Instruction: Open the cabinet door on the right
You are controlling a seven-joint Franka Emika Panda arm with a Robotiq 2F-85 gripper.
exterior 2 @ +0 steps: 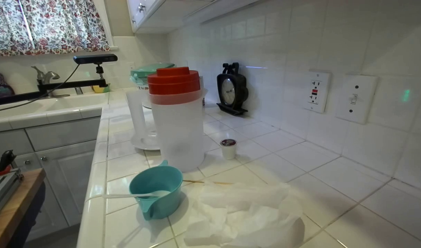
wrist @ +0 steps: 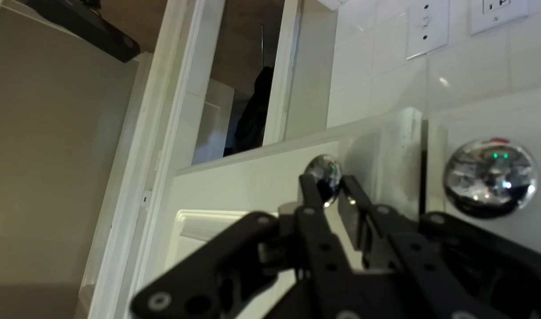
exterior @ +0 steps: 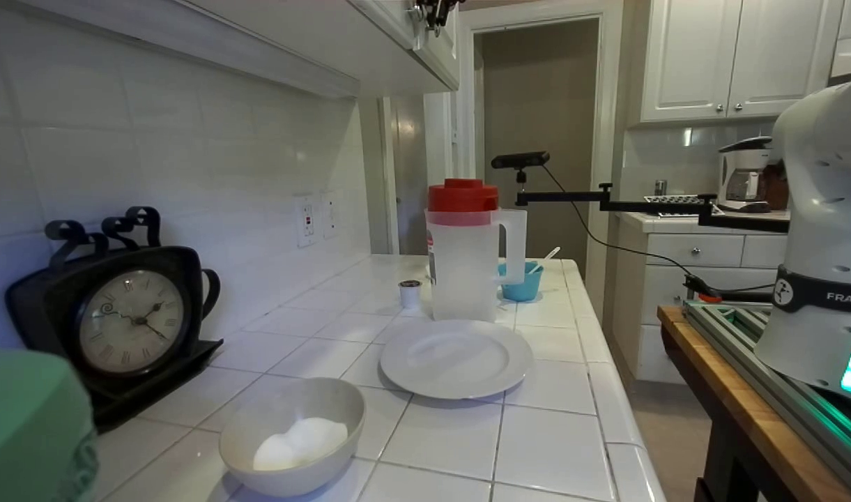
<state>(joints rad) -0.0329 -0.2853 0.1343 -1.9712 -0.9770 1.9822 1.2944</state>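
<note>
The white cabinet door [wrist: 252, 186] fills the middle of the wrist view, and its lower end also shows at the top of an exterior view [exterior: 441, 56]. Its round chrome knob [wrist: 324, 168] sits near the lower corner. My gripper [wrist: 328, 180] has its two black fingertips on either side of this knob, nearly closed and apparently touching it. A narrow dark gap runs between this door and the neighbouring door; I cannot tell whether the door is ajar. The gripper [exterior: 437, 15] is partly cut off by the top edge in an exterior view.
The neighbouring door's chrome knob [wrist: 491, 178] is close to my right finger. Below, the tiled counter holds a red-lidded pitcher [exterior: 465, 258], a plate [exterior: 456, 359], a bowl [exterior: 293, 436], a black clock [exterior: 129, 314] and a teal cup [exterior 2: 157, 189]. A camera arm [exterior: 606, 202] reaches out beyond the counter.
</note>
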